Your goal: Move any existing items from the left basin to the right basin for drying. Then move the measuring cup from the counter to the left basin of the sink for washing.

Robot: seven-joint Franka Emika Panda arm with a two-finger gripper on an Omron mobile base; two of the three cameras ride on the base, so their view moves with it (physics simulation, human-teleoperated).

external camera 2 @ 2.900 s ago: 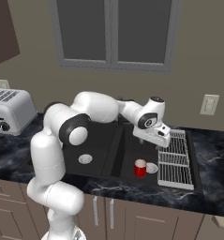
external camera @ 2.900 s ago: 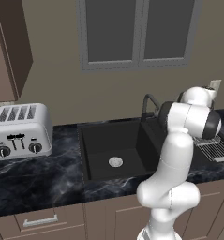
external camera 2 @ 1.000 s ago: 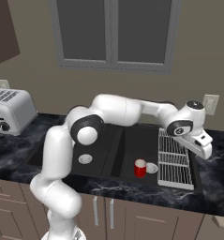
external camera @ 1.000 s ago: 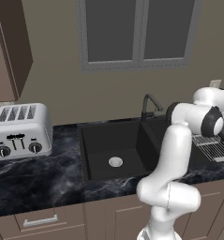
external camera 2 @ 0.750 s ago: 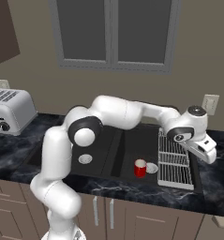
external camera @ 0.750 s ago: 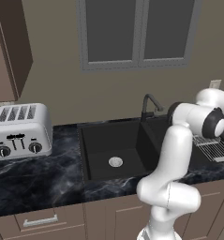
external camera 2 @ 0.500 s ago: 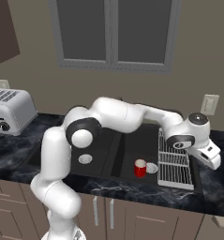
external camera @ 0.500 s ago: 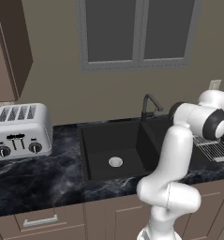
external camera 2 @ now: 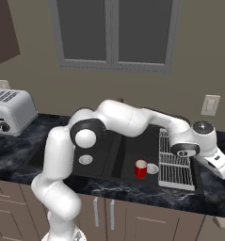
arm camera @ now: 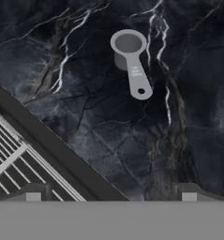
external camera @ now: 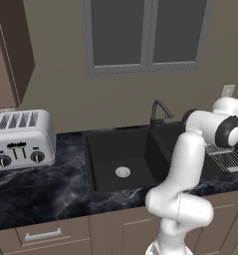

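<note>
While the pincer (arm camera: 111,194) hangs spread apart, the measuring cup (arm camera: 129,58) sits unobstructed beside a wire rack (arm camera: 19,164).

Silver four-slot toaster (external camera: 22,138) off to the left, a wire drying rack (external camera 2: 174,164) beside the basins, double window (external camera: 148,35) above.

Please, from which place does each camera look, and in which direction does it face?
Left base view: behind the arm on its left, facing the sink, toaster and window; the arm rises at lower right.
Right base view: behind on the right, facing the same sink, with the mug in the right basin; the arm reaches right.
Hand view: on the hand, looking down at the measuring cup on the counter.
Shared: both base views show sink, toaster and rack.
</note>
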